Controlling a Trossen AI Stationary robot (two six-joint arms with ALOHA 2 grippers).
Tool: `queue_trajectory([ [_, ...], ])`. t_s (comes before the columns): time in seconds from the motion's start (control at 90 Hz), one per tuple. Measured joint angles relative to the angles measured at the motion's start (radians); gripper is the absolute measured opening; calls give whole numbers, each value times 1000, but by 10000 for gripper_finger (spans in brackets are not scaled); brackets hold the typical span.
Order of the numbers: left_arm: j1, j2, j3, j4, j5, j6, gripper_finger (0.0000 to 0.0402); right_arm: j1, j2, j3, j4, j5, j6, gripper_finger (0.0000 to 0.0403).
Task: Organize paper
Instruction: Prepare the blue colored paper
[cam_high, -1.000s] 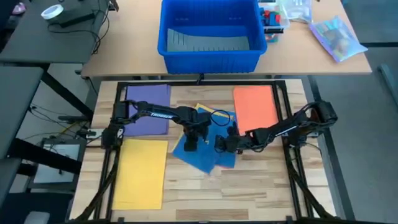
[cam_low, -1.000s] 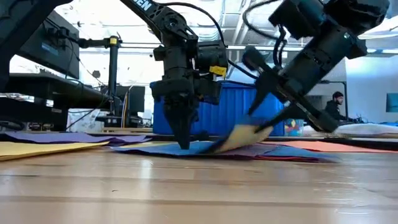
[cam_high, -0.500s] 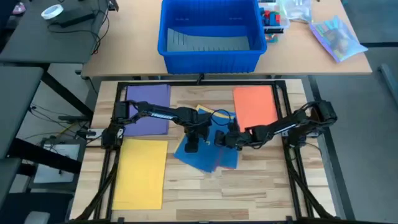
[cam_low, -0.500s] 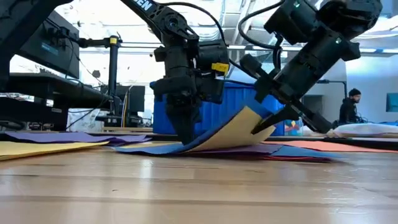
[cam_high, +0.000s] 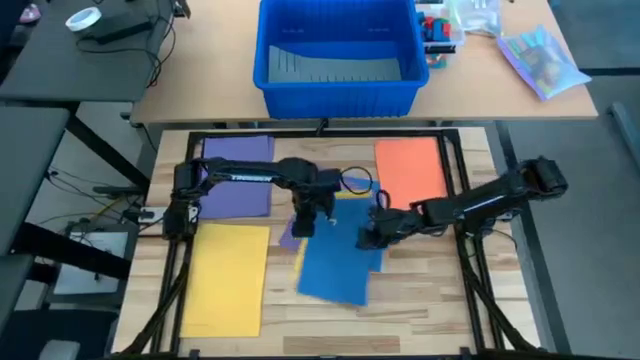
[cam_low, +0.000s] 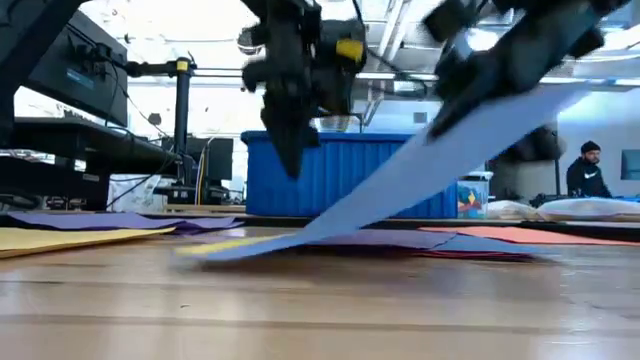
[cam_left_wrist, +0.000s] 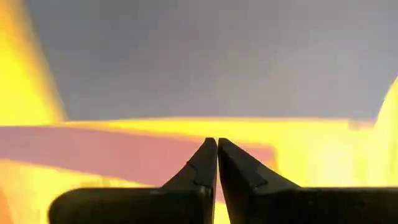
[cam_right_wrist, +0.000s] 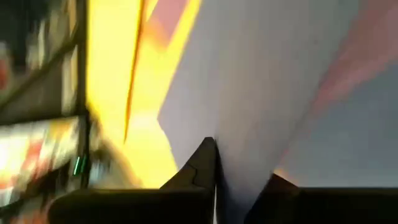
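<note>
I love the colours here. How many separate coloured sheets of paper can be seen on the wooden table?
At least 6: purple sheet far left, yellow sheet near left, orange sheet far right, blue sheet centre, with purple and yellow edges peeking beneath it. More may be hidden.

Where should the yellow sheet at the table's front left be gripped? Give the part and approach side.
Probably grip the yellow sheet by its long edge facing the table's middle, coming from that side with the left tool. It lies flat, so only an edge pinches, and bare wood borders that one; the other runs by the frame rail. The right tool holds the blue sheet.
</note>
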Motion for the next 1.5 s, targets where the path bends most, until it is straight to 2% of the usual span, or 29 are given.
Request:
queue_trajectory([
  [0.078,0,-24,29,-24,-14,-3,0,52,-100,0,-115,-43,34,0],
  [0.189,1,-65,38,-36,-19,-22,0,174,-204,0,-277,-28,195,0],
  [0.322,1,-81,38,-30,-21,-24,0,343,-222,0,-432,96,406,0],
  [0.411,-3,-81,32,-7,-21,-26,0,392,-198,0,-461,173,496,0],
  [0.567,-10,-81,-60,160,-17,-64,0,400,-131,0,-403,198,512,0],
  [0.644,-11,-80,-108,254,20,-101,0,400,-97,0,-358,200,500,0],
  [0.733,-13,-81,-160,395,69,-149,0,400,-58,0,-294,204,484,0],
  [0.922,-28,-81,-277,705,78,-281,0,400,13,0,-211,204,469,0],
  [1.044,-44,-75,-344,845,96,-348,0,400,40,0,-180,204,471,0],
  [1.256,-77,-74,-442,976,91,-384,0,389,45,0,-168,203,469,0],
  [1.389,-85,-45,-450,1012,65,-378,0,377,45,0,-160,203,464,0],
  [1.5,-86,2,-452,1011,-8,-397,0,374,45,0,-151,202,463,0],
])
